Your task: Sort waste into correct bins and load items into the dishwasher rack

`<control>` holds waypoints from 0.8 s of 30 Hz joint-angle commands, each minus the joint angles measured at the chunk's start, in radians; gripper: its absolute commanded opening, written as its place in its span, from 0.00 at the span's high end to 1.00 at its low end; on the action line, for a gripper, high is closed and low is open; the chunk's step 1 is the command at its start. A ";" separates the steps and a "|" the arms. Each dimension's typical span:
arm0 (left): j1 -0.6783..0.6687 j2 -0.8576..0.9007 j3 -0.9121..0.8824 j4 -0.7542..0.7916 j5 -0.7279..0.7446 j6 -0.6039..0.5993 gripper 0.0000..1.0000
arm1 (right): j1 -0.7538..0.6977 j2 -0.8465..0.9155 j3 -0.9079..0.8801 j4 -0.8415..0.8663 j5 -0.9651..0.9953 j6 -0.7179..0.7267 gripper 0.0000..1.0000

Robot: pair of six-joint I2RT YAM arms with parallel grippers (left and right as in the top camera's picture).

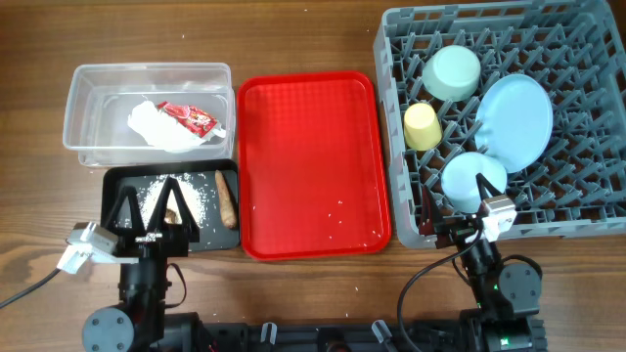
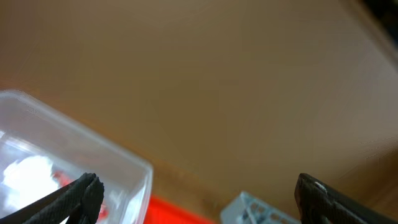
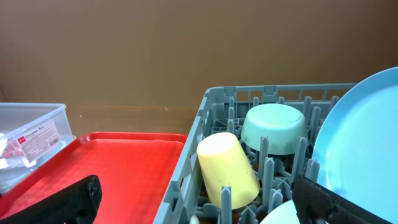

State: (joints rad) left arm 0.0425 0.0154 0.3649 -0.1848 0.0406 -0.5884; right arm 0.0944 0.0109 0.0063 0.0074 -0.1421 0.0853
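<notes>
Red serving tray [image 1: 308, 147] between black tray [image 1: 210, 236] and grey rack [image 1: 587, 59], left claw [image 2: 198, 186], right claw [image 3: 196, 190] spread wide

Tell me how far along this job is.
Done: napkin and red wrapper in the clear tub; brown stick and crumbs in the black tray; plate, green bowl, blue bowl, yellow cup in the rack. In hand: nothing; left gripper and right gripper open. Left: perhaps white specks on the red tray.

Wooden table [image 1: 313, 39] — plain brown wall [image 3: 186, 50].

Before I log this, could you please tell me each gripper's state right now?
Left gripper: open, holding nothing.
Right gripper: open, holding nothing.
</notes>
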 commanded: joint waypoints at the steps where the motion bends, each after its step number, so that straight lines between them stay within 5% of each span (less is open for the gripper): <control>1: 0.007 -0.012 -0.080 0.099 0.016 -0.003 0.00 | -0.003 -0.007 -0.001 0.005 -0.016 -0.004 0.00; 13: -0.013 -0.013 -0.336 0.253 0.014 -0.003 0.00 | -0.003 -0.007 -0.001 0.005 -0.016 -0.004 0.00; 20: -0.013 -0.013 -0.359 0.108 -0.037 0.011 0.00 | -0.003 -0.007 -0.001 0.005 -0.016 -0.004 0.00; 24: -0.013 -0.013 -0.359 0.109 -0.034 0.118 0.00 | -0.003 -0.007 -0.001 0.005 -0.016 -0.003 0.00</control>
State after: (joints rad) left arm 0.0345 0.0135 0.0120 -0.0731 0.0238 -0.5594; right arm 0.0944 0.0109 0.0063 0.0074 -0.1421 0.0853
